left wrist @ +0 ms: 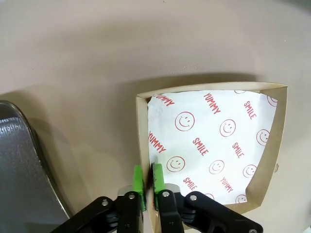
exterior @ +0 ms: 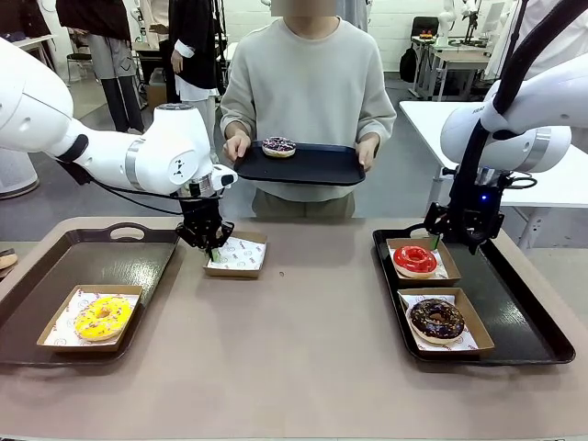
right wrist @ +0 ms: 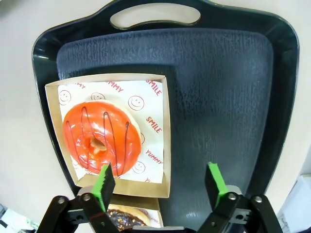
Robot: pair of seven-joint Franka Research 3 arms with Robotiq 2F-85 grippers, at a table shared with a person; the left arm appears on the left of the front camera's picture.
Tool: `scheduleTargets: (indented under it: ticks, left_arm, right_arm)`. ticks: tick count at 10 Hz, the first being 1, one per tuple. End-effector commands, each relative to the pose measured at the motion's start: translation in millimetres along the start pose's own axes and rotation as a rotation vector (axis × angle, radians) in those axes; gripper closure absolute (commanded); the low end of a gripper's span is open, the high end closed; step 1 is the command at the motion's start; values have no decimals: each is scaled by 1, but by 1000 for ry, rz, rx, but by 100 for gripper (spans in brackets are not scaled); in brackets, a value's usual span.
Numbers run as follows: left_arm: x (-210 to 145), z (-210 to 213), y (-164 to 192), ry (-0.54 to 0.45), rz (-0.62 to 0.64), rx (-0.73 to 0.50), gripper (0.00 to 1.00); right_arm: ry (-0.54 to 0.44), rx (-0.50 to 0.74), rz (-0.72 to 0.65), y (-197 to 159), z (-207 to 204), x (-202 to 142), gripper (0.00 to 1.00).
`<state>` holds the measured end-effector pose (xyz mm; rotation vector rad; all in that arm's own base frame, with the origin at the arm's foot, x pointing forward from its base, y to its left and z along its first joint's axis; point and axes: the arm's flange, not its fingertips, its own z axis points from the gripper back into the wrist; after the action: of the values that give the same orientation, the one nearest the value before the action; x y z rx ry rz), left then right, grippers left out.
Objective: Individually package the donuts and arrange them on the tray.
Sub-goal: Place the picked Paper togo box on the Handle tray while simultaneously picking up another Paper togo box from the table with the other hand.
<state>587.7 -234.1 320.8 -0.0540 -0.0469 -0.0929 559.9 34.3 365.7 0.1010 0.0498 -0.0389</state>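
Sitting nearest, at the lower left of the front view, the yellow donut (exterior: 102, 317) lies in a cardboard box (exterior: 57, 337) on the left tray (exterior: 138, 266). At the lower right, the chocolate donut (exterior: 436, 319) rests in its own box (exterior: 475, 335) on the right tray (exterior: 524, 312), with the red donut (exterior: 415, 259) boxed just behind it on the same tray.

Toward the middle of the frame, an empty box (exterior: 237, 255) lined with printed paper sits on the bare table (exterior: 303, 358), just beside the left tray. The left gripper (exterior: 210, 248) is down at this box's left edge. In the left wrist view its green fingertips (left wrist: 139, 182) are pressed together on the box's side wall (left wrist: 142, 145), one pad outside and one inside, pinching the cardboard. The paper lining (left wrist: 209, 141) reads "SMILE" and "YUMMY" among smiley faces, and a corner of the left tray (left wrist: 24, 165) shows at the lower left.

The right gripper (exterior: 457, 239) hangs above the far end of the right tray. In the right wrist view, its fingers (right wrist: 104, 182) stand wide apart and hold nothing; the red donut (right wrist: 102, 138) lies in its box (right wrist: 163, 141) at the left of the frame, and a sliver of the chocolate donut (right wrist: 127, 216) peeks in at the bottom edge.

Farthest back, at the upper centre of the front view, a person holds a third tray (exterior: 312, 170) with both hands, left hand (exterior: 237, 147) and right hand (exterior: 367, 152) at its ends. The purple donut (exterior: 278, 146) with white sprinkles sits unboxed on it.
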Motion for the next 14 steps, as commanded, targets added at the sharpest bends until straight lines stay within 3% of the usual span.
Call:
scheduleTargets:
  ticks: [1,4,6,11,14]
  left_arm:
    - [1,6,3,8,14,-4,100]
    - [3,11,3,31,43,-16,100]
    - [-3,44,7,2,33,-49,100]
    - [-16,143,18,-63,7,-37,100]
    - [-7,178,12,-69,24,-7,100]
  right_arm:
    - [10,20,-6,-1,3,0,0]
    - [-6,81,20,-8,13,-6,0]
    - [47,282,108,-20,34,-28,0]
    - [-13,717,116,-124,100,-123,0]
    - [-98,986,92,-209,106,-146,0]
